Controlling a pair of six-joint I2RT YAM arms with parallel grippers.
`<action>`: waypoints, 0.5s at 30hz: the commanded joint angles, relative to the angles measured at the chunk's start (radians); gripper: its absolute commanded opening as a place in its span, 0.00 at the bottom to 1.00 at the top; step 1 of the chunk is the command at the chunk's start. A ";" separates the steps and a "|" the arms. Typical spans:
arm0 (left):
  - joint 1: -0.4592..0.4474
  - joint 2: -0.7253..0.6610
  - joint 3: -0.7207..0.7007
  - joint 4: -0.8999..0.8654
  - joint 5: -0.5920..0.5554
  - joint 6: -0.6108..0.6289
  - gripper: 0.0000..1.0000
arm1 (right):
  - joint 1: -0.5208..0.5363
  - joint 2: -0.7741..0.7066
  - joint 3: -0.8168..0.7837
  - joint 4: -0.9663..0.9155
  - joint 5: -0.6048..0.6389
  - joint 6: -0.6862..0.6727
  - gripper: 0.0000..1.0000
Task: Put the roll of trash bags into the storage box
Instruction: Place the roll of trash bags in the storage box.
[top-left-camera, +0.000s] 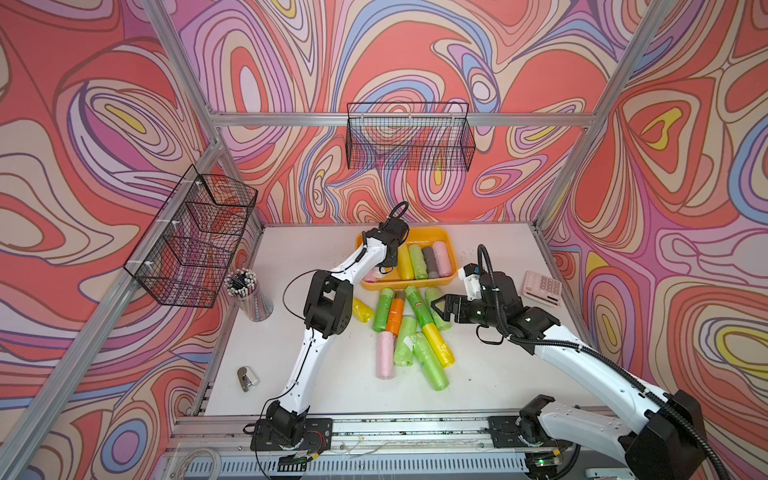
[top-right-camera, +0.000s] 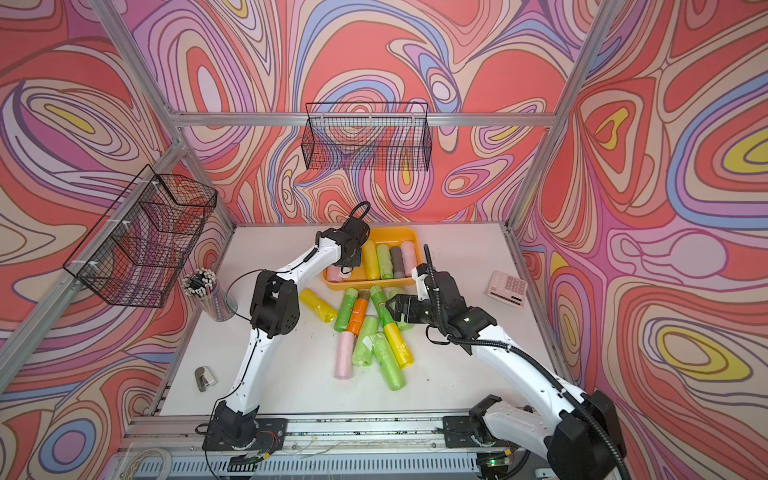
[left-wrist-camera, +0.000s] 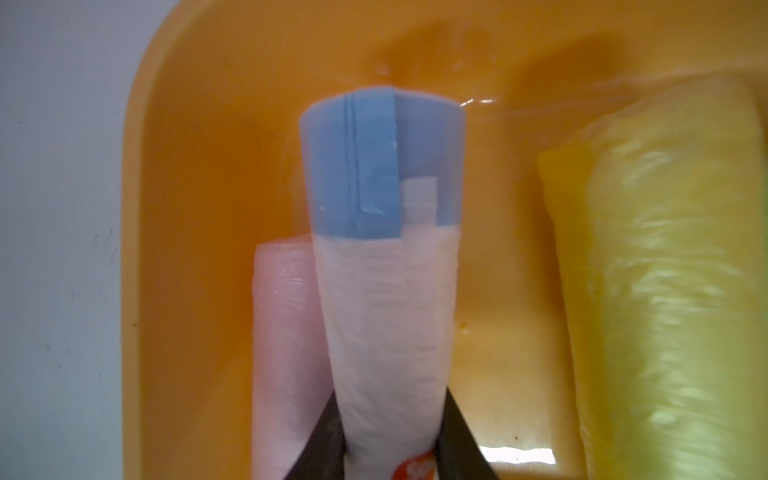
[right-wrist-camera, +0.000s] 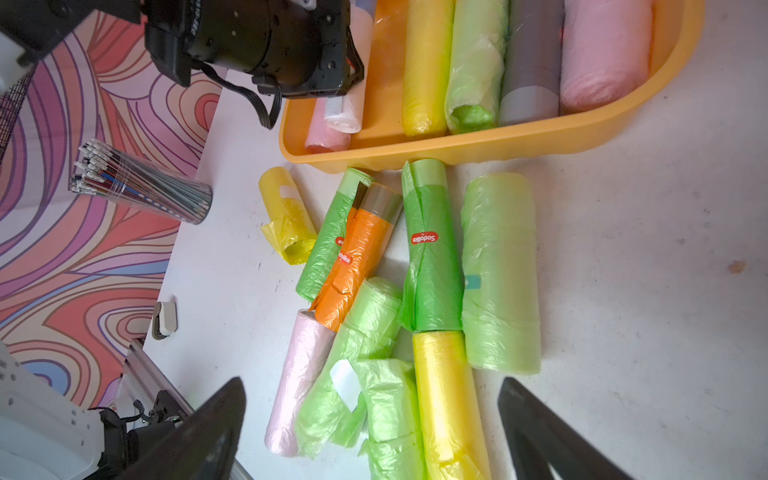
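Observation:
The storage box (top-left-camera: 415, 286) (top-right-camera: 374, 286) is an orange-yellow tray at the back of the table, with several rolls lying in it. My left gripper (left-wrist-camera: 390, 399) (top-left-camera: 386, 264) reaches into its left end. It is shut on a white roll of trash bags (left-wrist-camera: 386, 270) (right-wrist-camera: 347, 112) with a blue end band, both fingers pressing its sides. That roll lies low in the box beside a pink roll (left-wrist-camera: 286, 332), with a yellow roll (left-wrist-camera: 656, 270) further off. My right gripper (right-wrist-camera: 372, 382) (top-left-camera: 434, 305) hovers open above the loose rolls in front of the box, holding nothing.
Several green, yellow, orange and pink rolls (top-left-camera: 409, 332) lie heaped in front of the box. A cup of pencils (top-left-camera: 249, 295) stands at the left and a small stapler (top-left-camera: 247, 378) lies near the front left. A calculator (top-left-camera: 542, 287) lies at the right. Wire baskets (top-left-camera: 191, 237) (top-left-camera: 409, 137) hang on the walls.

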 joint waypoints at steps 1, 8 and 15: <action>0.006 -0.007 0.025 -0.010 -0.025 0.022 0.34 | 0.000 0.020 0.006 -0.011 -0.019 0.001 0.98; 0.006 -0.031 0.020 -0.018 -0.042 0.034 0.45 | 0.000 0.030 0.030 -0.068 0.021 -0.019 0.98; 0.005 -0.125 -0.047 0.023 -0.014 0.046 0.55 | 0.001 0.028 0.053 -0.119 0.056 -0.031 0.98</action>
